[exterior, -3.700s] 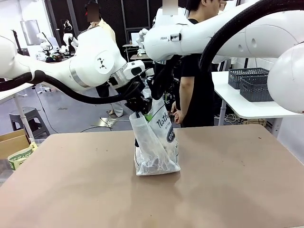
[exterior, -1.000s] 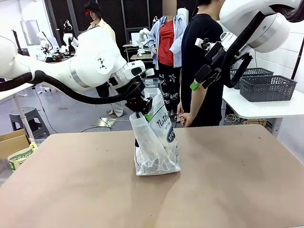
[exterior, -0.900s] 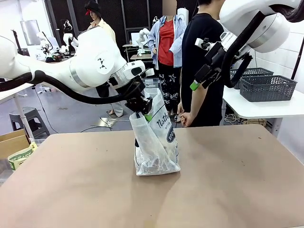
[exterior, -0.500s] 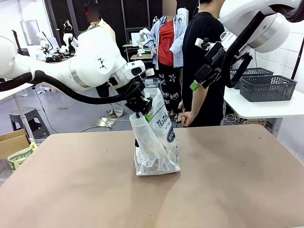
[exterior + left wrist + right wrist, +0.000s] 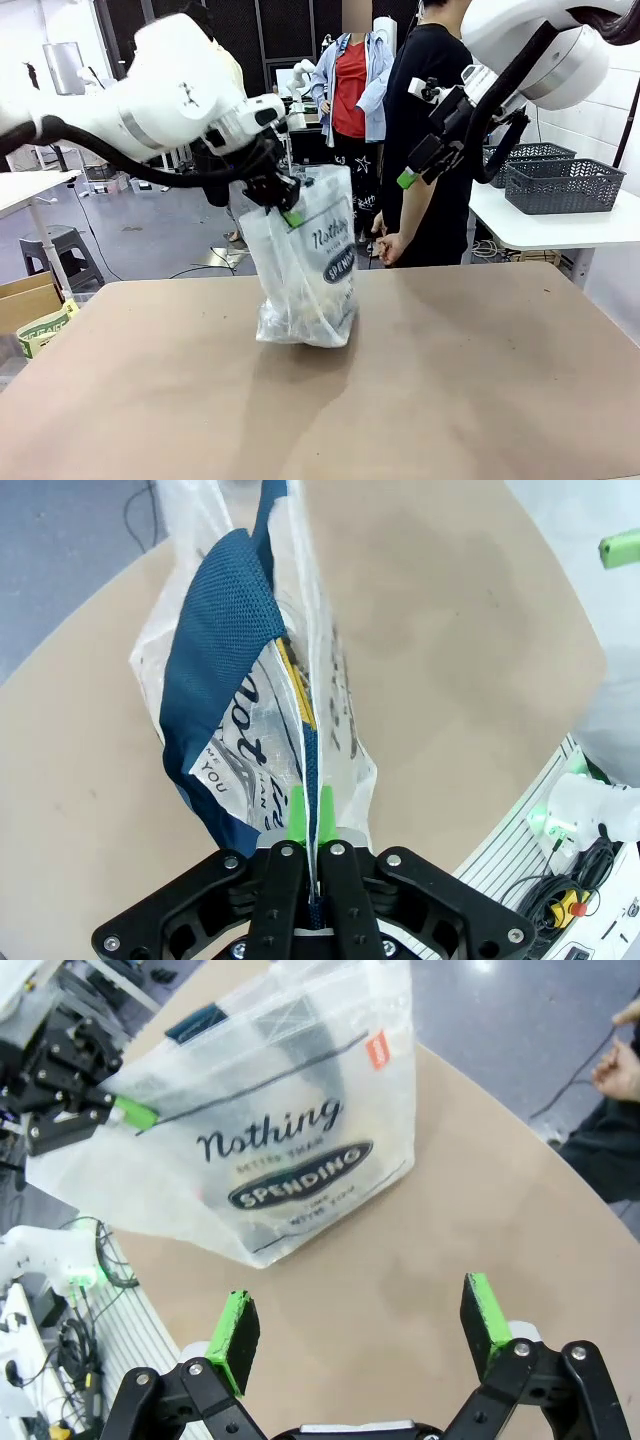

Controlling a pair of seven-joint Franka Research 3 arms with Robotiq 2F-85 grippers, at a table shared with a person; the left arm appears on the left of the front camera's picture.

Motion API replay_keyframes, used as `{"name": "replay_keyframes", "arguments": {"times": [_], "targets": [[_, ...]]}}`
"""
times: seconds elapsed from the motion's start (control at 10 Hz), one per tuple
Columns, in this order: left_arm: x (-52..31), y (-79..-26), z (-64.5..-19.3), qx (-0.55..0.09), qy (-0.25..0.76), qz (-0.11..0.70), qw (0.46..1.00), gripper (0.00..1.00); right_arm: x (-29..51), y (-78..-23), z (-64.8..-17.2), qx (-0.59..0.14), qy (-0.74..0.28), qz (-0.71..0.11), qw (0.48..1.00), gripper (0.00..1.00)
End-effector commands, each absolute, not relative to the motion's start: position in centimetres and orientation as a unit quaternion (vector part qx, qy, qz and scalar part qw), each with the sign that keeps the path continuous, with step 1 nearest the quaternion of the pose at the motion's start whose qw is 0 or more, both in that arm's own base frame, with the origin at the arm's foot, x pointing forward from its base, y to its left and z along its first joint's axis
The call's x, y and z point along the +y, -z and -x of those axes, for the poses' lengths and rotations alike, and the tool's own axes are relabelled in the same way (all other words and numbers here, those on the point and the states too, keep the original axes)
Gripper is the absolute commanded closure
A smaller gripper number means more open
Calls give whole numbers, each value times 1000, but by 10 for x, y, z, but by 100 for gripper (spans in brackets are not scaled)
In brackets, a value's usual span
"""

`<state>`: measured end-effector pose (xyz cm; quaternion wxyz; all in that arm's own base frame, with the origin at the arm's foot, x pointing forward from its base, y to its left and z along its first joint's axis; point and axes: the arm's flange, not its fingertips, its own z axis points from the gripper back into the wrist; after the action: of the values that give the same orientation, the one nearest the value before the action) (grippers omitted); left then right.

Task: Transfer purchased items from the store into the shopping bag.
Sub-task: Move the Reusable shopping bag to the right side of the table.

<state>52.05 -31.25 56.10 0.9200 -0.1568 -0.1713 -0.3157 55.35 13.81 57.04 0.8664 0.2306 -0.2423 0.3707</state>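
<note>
The shopping bag (image 5: 305, 262) is translucent white plastic with black "Nothing" script and a dark oval logo; it hangs stretched tall, its bottom just off the brown table (image 5: 470, 380). My left gripper (image 5: 285, 205) is shut on the bag's upper edge. In the left wrist view the green pads (image 5: 308, 812) pinch the plastic and navy strap of the bag (image 5: 240, 695). My right gripper (image 5: 412, 175) is raised at the far right, open and holding nothing. In the right wrist view its fingers (image 5: 360, 1325) spread wide above the table, with the bag (image 5: 270, 1150) beyond them. Items inside show only as vague shapes.
A person in black (image 5: 425, 150) stands at the table's far side, one hand (image 5: 388, 248) near the edge. Dark lattice baskets (image 5: 560, 185) sit on a white side table at right. A cardboard box (image 5: 30, 305) stands at left.
My left gripper has lifted the bag up and toward picture left, off the table. The right arm has moved up and aside, and its gripper has opened.
</note>
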Motion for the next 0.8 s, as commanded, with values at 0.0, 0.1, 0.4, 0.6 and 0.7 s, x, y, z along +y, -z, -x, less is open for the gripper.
{"name": "replay_keyframes", "arguments": {"times": [0.0, 0.1, 0.4, 0.6, 0.7], "targets": [[-296, -593, -525, -190, 303, 148, 922, 100, 140, -561, -542, -289, -396, -270, 829, 0], [-283, -604, -525, -201, 286, 148, 925, 100, 141, -560, -540, -304, -411, -274, 815, 0], [-236, -623, -523, -200, 265, 140, 933, 100, 145, -549, -533, -308, -457, -263, 792, 0], [-192, -633, -519, -202, 266, 109, 936, 100, 150, -560, -541, -293, -447, -260, 804, 0], [-169, -638, -515, -216, 256, 105, 936, 100, 150, -560, -541, -293, -447, -260, 804, 0]]}}
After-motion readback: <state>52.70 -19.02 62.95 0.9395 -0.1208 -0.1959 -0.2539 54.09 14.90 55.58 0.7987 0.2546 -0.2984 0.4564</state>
